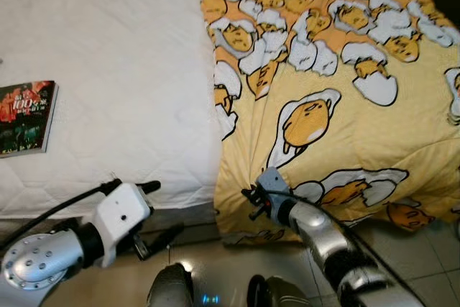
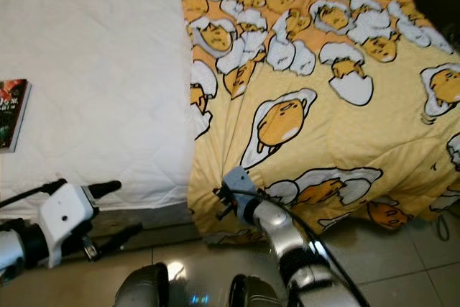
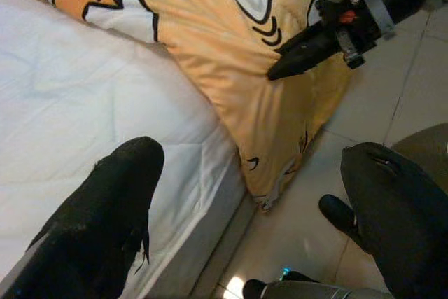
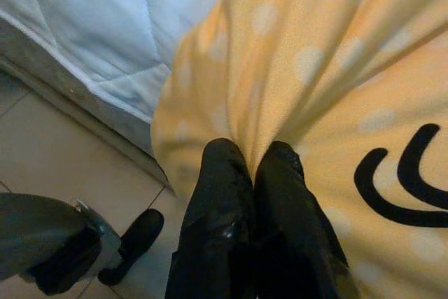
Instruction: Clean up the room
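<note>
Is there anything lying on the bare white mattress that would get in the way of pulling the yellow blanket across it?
Yes: a book lies on the white mattress toward its far left, while the right gripper pinches the yellow blanket.

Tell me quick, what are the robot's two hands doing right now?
Left gripper: open, holding nothing, beside the white mattress.
Right gripper: fingers shut on the yellow blanket at the bed's edge.
</note>
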You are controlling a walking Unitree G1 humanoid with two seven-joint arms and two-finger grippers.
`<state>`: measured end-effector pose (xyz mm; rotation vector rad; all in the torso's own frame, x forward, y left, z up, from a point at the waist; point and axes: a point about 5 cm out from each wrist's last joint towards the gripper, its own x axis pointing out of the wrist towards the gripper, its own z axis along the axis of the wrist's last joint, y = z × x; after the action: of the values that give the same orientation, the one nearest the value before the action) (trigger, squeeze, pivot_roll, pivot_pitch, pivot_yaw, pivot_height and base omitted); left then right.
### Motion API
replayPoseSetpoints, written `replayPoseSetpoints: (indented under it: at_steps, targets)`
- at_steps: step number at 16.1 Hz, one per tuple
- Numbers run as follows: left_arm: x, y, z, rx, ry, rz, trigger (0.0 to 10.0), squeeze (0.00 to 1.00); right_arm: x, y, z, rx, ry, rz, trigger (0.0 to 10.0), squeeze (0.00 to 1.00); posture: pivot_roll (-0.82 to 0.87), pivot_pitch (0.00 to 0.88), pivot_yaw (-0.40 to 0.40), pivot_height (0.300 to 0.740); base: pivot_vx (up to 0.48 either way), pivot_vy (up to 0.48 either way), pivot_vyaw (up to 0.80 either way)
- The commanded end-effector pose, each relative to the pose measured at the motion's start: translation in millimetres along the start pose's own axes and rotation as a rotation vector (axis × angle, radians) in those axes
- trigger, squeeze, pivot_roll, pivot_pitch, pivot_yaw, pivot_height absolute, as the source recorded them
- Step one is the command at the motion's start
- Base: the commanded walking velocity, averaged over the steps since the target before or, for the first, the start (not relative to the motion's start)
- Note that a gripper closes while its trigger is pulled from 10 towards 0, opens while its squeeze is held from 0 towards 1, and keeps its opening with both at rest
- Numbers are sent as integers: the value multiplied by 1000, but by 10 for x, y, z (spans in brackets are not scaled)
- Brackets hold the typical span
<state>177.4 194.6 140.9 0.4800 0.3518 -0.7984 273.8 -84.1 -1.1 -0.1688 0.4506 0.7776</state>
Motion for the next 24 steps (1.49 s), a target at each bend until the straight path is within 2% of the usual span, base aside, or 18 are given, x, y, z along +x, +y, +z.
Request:
replayPoseSetpoints:
  at_steps: [1, 3, 4, 5, 7, 9, 11, 13, 14, 16, 17, 19, 21, 24]
  targets:
    - [34, -25, -5, 3, -2, -12, 10000, 302, 64, 417, -196, 6, 85, 189, 0, 0, 349, 113, -47, 740, 0, 0, 0]
    - [88, -25, 1, 3, -12, -8, 10000, 306, 51, 425, -253, -11, 121, 149, 0, 0, 343, 106, -52, 740, 0, 0, 0]
    - [98, -27, -3, 2, -13, -8, 10000, 306, 50, 415, -259, -19, 129, 132, 2196, 0, 337, 96, -49, 740, 0, 0, 0]
    - [144, -44, -12, -11, -25, 2, 10000, 302, 44, 365, -253, 43, 131, 86, 10000, 1000, 325, 72, -42, 740, 0, 0, 0]
    - [194, -50, -18, -25, -40, 11, 10000, 302, 25, 311, -215, 55, 109, 54, 10000, 1000, 311, 54, -38, 740, 0, 0, 0]
    - [311, -25, -28, -133, -106, 130, 10000, 302, -97, 126, -74, 104, 5, -54, 10000, 1000, 263, 12, -25, 740, 0, 0, 0]
    - [389, 44, -70, -211, -142, 280, 10000, 302, -291, 34, 46, 116, -85, -131, 10000, 1000, 184, 0, -12, 740, 0, 0, 0]
    - [396, 197, -173, -272, -128, 466, 10000, 322, -513, -84, 205, 120, -203, -310, 10000, 1000, 133, 0, 9, 740, 0, 0, 0]
    - [402, 270, -224, -312, -117, 558, 10000, 325, -640, -194, 277, 125, -267, -460, 10000, 1000, 97, 0, 31, 740, 0, -240, 0]
    - [420, 316, -243, -332, -118, 619, 10000, 329, -734, -274, 324, 147, -300, -571, 10000, 1000, 81, 0, 43, 740, 0, -315, 0]
    - [453, 368, -248, -336, -127, 682, 10000, 322, -845, -353, 423, 182, -352, -674, 10000, 1000, 78, 0, 40, 740, 0, -349, 0]
    - [466, 389, -250, -329, -130, 705, 10000, 329, -860, -369, 482, 186, -369, -680, 10000, 1000, 80, 0, 34, 740, 0, -352, 0]
    - [490, 472, -290, -317, -130, 744, 10000, 325, -807, -378, 595, 160, -377, -624, 10000, 1000, 79, 0, 24, 740, 0, -422, 0]
    - [529, 510, -333, -322, -134, 770, 10000, 325, -812, -393, 616, 162, -369, -623, 10000, 1000, 81, 0, 10, 740, 0, -436, 0]
